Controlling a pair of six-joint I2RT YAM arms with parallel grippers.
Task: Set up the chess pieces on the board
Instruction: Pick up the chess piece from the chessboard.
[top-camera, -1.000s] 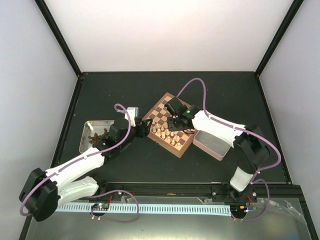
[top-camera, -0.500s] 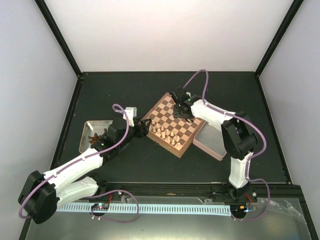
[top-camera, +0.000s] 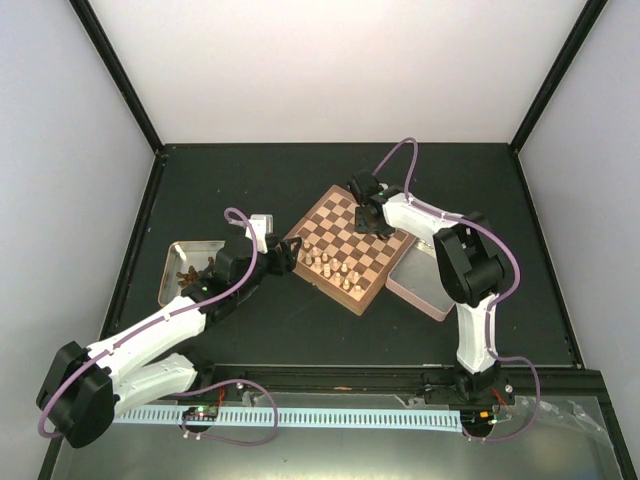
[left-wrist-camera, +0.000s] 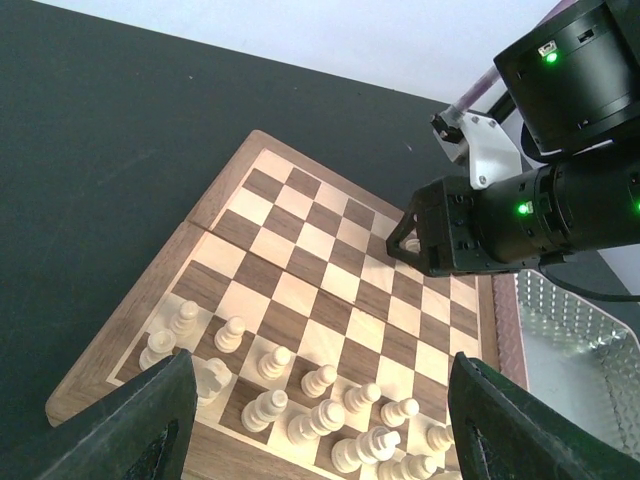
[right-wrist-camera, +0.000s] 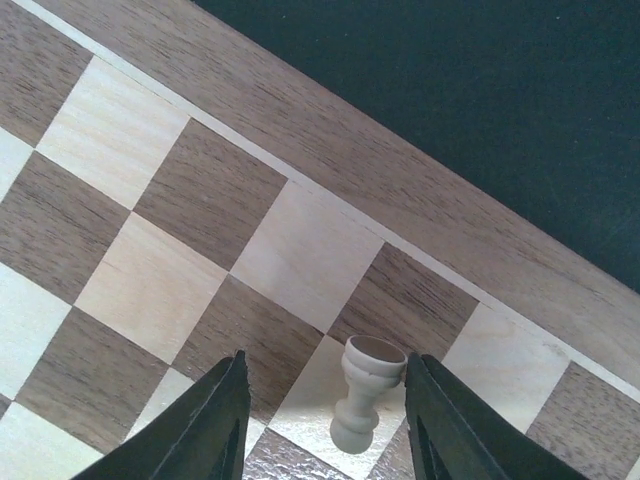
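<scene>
The board (top-camera: 352, 232) lies angled at the table's middle. Several pale chess pieces (top-camera: 330, 268) stand in two rows along its near-left side, also in the left wrist view (left-wrist-camera: 320, 400). My left gripper (top-camera: 285, 256) is open and empty at that edge, its jaws (left-wrist-camera: 330, 430) wide on either side of the rows. My right gripper (top-camera: 368, 216) is over the board's far-right edge. Its jaws (right-wrist-camera: 325, 358) are open. A pale pawn (right-wrist-camera: 365, 395) lies tipped between them, against the right finger (right-wrist-camera: 440, 420), over the squares (right-wrist-camera: 150, 150).
A grey metal tray (top-camera: 176, 256) with dark brown pieces (top-camera: 192, 274) sits left of the board. A pinkish tray (top-camera: 420, 285) lies against the board's right side, also in the left wrist view (left-wrist-camera: 570, 330).
My right gripper has moved from above the pale rows to the board's far-right edge. The left arm has barely moved.
</scene>
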